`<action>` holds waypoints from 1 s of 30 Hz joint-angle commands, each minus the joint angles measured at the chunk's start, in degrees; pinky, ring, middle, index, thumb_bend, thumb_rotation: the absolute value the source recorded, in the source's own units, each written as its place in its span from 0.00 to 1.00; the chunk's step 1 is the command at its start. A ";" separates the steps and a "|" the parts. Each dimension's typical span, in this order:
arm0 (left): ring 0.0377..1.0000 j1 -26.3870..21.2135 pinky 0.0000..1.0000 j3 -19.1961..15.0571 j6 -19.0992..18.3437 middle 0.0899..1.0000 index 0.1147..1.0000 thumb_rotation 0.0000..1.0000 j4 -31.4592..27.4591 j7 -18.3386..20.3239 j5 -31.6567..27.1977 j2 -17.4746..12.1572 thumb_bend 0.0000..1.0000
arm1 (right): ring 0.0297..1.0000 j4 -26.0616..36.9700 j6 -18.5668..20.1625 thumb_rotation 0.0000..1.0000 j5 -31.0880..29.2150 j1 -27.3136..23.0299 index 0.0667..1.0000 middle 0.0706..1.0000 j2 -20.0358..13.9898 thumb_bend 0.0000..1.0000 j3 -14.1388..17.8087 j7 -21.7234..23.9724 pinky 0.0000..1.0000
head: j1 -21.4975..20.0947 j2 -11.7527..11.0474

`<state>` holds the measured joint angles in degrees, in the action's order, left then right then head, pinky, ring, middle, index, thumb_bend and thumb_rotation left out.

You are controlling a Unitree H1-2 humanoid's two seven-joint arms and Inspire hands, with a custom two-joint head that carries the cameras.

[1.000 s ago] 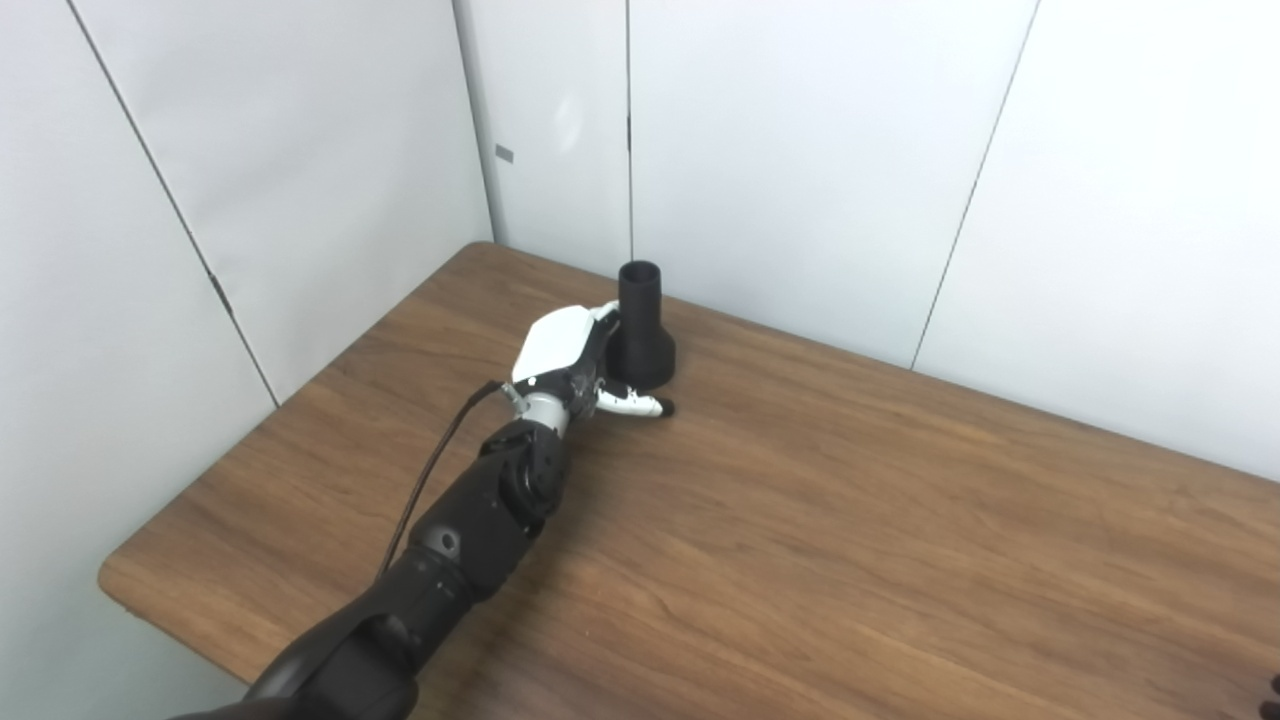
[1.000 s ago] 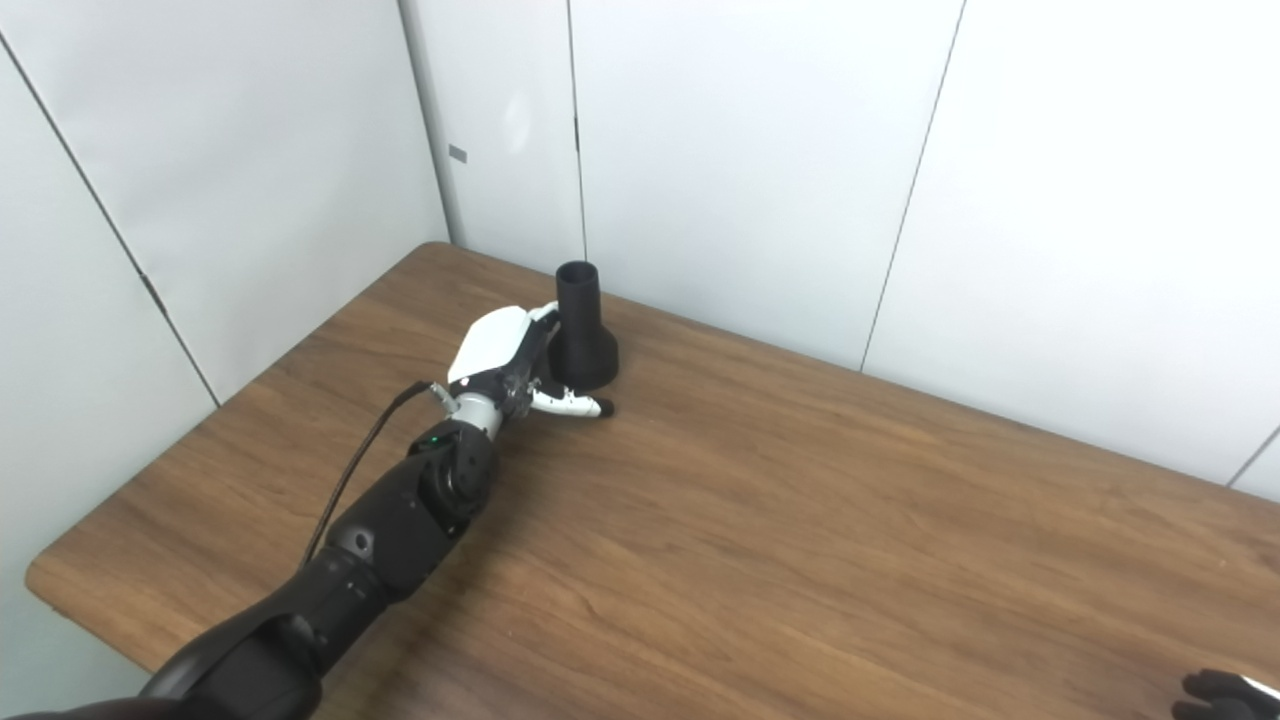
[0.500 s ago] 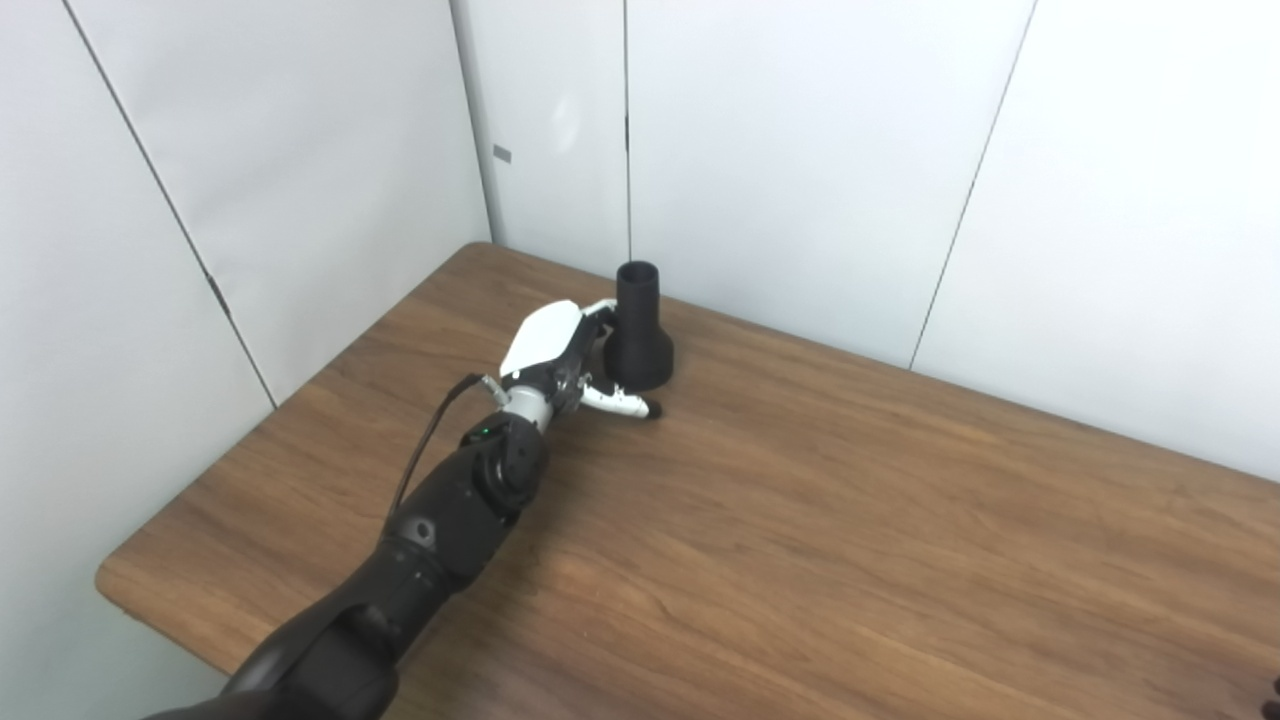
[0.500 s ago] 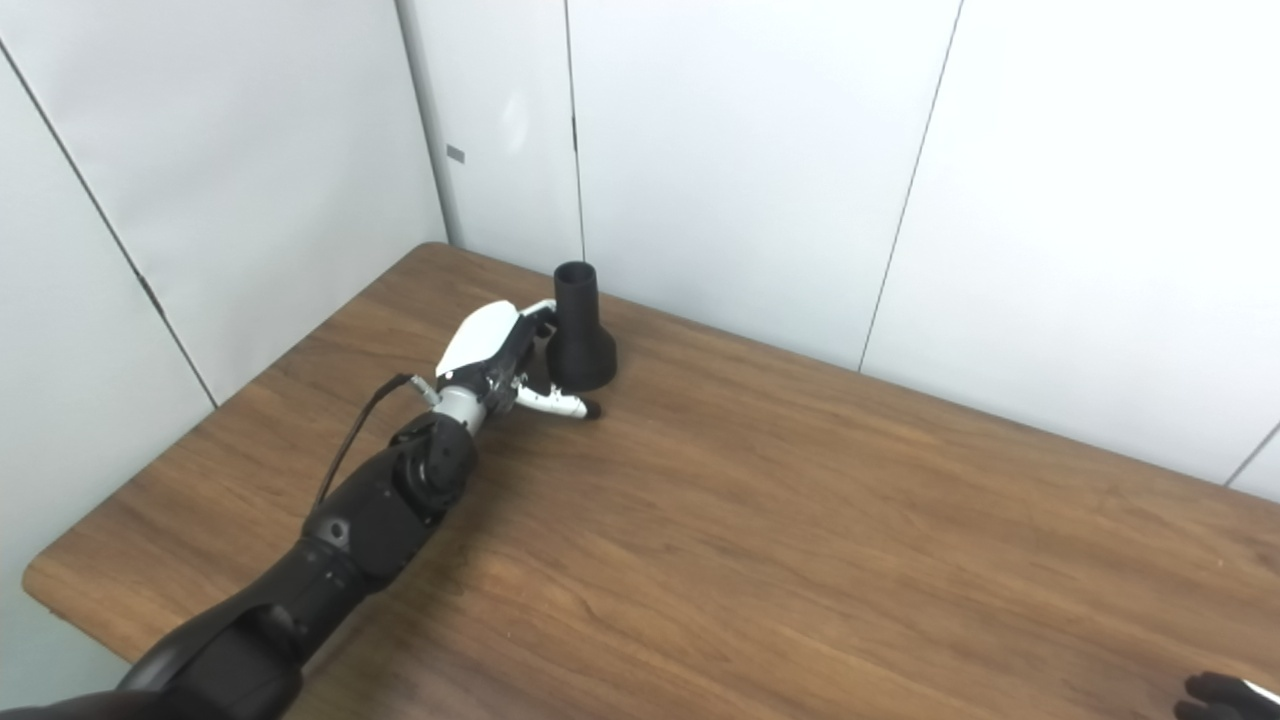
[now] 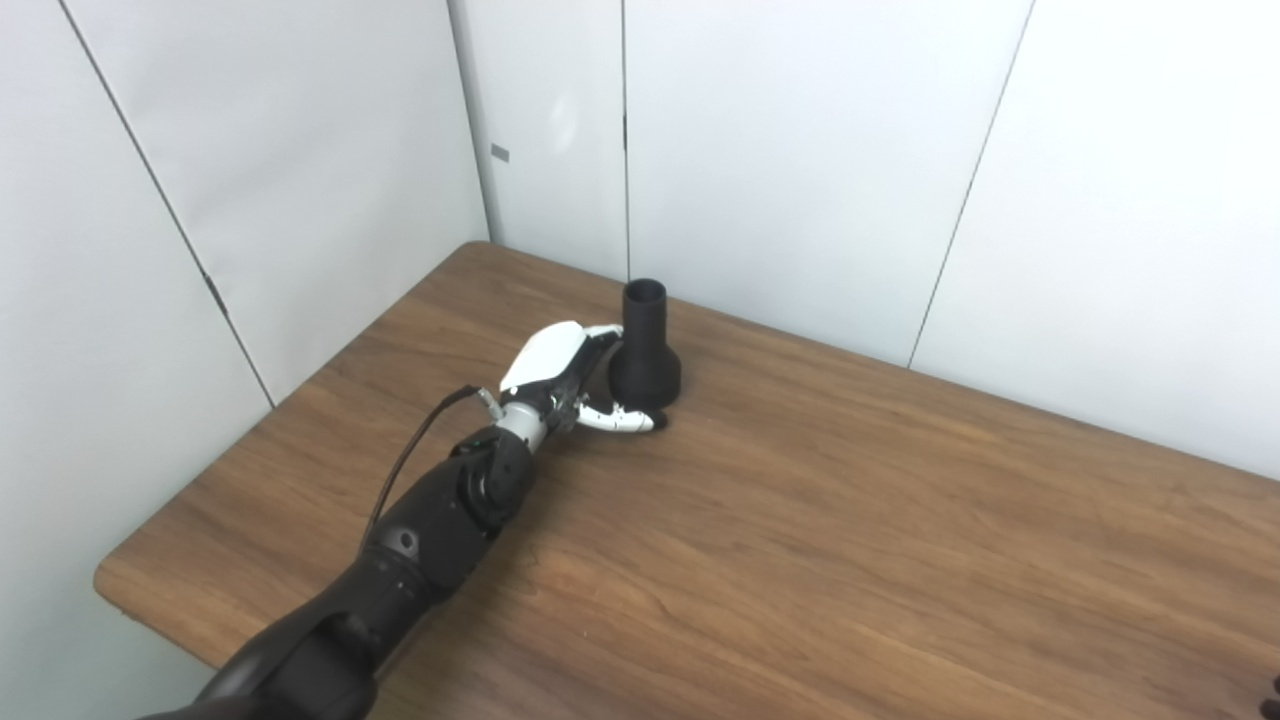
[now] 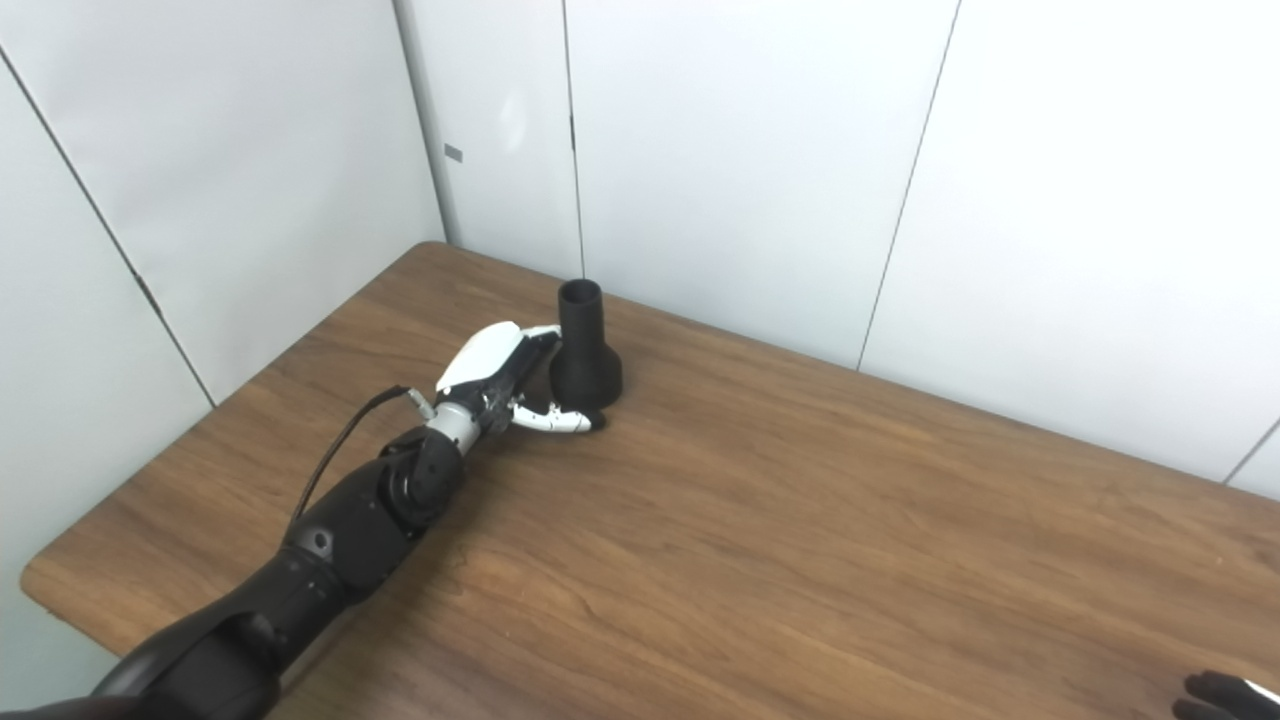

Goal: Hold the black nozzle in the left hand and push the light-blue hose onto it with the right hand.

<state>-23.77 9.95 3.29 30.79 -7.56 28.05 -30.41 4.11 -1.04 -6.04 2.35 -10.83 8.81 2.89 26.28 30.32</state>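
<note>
The black nozzle stands upright on its wide base near the back wall of the wooden table. My left hand wraps around the base from the left. Its thumb lies along the table against the front of the base, and its fingers reach past the neck on the far side. Only dark fingertips of my right hand show at the bottom right corner, too little to judge their state. No light-blue hose is in view.
White wall panels close off the table at the back and on the left. The table's rounded front left corner is near my left forearm.
The nozzle has slid a little toward me and to the right, together with my left hand. The forearm has dropped lower toward the table. The right fingertips stay put.
</note>
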 commanded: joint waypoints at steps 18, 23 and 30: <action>0.76 2.07 0.68 0.31 1.95 0.81 0.84 0.17 -1.11 4.42 -2.75 0.46 1.00 | 0.62 0.78 -1.93 0.49 -0.44 -0.71 0.59 0.64 -0.75 0.48 0.29 0.80 0.51 | -0.65 0.20; 0.79 1.26 0.73 0.45 1.22 0.83 0.86 0.15 -0.86 6.30 -4.42 1.05 1.00 | 0.61 1.32 -1.14 0.47 -1.06 -0.60 0.57 0.62 -0.52 0.49 0.35 0.85 0.50 | -0.65 0.22; 0.85 0.66 0.79 0.61 -1.78 0.88 0.89 0.21 -2.41 9.97 -6.27 1.35 1.00 | 0.61 1.44 -1.31 0.48 -0.44 -0.57 0.58 0.63 -0.39 0.47 0.17 0.53 0.50 | -0.76 0.24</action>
<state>-23.93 8.80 3.92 27.18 -2.91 22.66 -30.69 3.83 -1.56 -6.41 2.39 -10.82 8.84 3.32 25.58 30.50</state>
